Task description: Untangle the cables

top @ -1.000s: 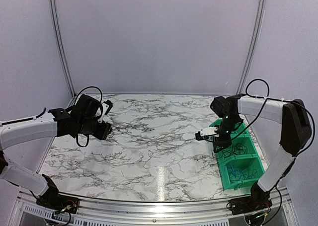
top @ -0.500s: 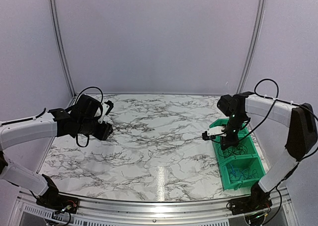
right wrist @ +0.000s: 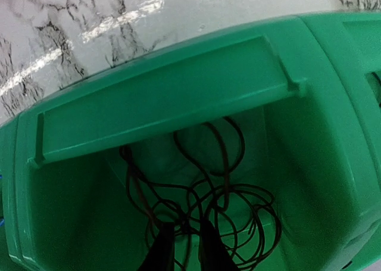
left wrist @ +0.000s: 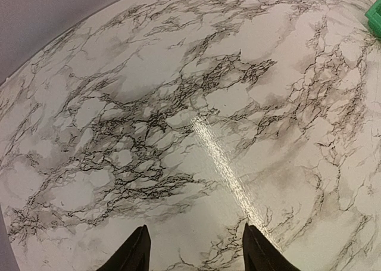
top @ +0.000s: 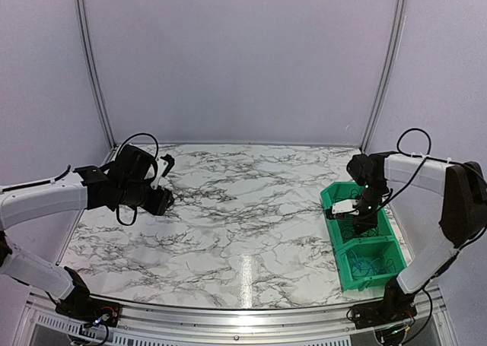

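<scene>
**Governing relation.** The black cables [right wrist: 221,206] lie as a loose coil of overlapping loops on the floor of the middle compartment of the green bin [right wrist: 166,98], at the right edge of the tabletop [left wrist: 178,74]. A second bundle, the blue cables [top: 370,265], is seen in the near compartment of the same bin. No single long axis is presented by the black coil. Its loops run in all directions, and a few strands rise toward the compartment's far wall. The coil lies directly below and around the tips of the right end effector [right wrist: 183,247], which is pointed down into the compartment. The right arm is therefore by far the nearer. The left arm is held well apart, over the far left of the tabletop.

**Right end effector.** The fingers are set close together with only a narrow gap, and their tips are sunk among the black loops. Contact with the strands is probable. Whether a strand is actually pinched cannot be told.

**Left end effector** [left wrist: 195,235]. The fingers are spread. Nothing is held or touched, and only bare marble is seen between them.
</scene>
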`<state>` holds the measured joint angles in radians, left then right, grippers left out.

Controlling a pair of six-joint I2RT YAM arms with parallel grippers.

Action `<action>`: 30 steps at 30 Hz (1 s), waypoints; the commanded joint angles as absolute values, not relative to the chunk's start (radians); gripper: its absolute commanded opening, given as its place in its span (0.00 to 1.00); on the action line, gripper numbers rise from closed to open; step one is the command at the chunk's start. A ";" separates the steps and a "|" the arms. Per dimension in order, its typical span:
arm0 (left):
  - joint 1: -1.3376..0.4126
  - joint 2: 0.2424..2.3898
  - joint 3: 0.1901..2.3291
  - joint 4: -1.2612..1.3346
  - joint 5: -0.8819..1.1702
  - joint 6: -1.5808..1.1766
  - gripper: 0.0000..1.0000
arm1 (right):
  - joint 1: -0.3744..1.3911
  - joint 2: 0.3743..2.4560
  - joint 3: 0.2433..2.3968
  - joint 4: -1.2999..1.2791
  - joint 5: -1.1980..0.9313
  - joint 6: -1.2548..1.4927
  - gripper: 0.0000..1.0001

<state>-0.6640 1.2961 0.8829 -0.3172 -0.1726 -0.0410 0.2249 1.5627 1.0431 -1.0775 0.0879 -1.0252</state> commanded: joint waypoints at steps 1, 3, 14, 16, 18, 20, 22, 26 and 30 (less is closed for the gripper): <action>-0.658 1.297 0.879 -0.295 -0.164 -0.040 0.55 | 0.222 1.510 1.094 -1.095 0.048 -1.032 0.23; -0.658 1.302 0.881 -0.296 -0.164 -0.038 0.55 | 0.222 1.470 1.121 -1.128 0.011 -1.047 0.31; -0.658 1.305 0.883 -0.295 -0.174 -0.036 0.55 | 0.195 1.354 1.243 -1.146 -0.151 -1.021 0.38; -0.658 1.307 0.889 -0.296 -0.183 -0.044 0.55 | 0.171 1.342 1.313 -1.094 -0.234 -0.972 0.38; -0.658 1.301 0.908 -0.302 -0.192 -0.053 0.55 | 0.145 1.318 1.330 -0.980 -0.241 -0.895 0.37; -0.658 1.282 0.951 -0.334 -0.226 -0.063 0.55 | 0.109 1.287 1.303 -0.827 -0.213 -0.794 0.35; -0.658 1.251 0.985 -0.355 -0.287 -0.064 0.57 | 0.064 1.245 1.254 -0.633 -0.219 -0.658 0.29; -0.657 1.184 1.011 -0.357 -0.428 -0.072 0.62 | 0.039 1.178 1.181 -0.444 -0.277 -0.487 0.77; -0.654 1.143 1.013 -0.347 -0.505 -0.090 0.68 | 0.043 1.145 1.150 -0.314 -0.231 -0.274 0.98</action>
<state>-0.6628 1.1889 0.9916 -0.3405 -0.3794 -0.0669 0.0402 1.1809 1.1728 -0.5533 -0.2443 -0.5571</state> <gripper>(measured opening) 0.649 0.948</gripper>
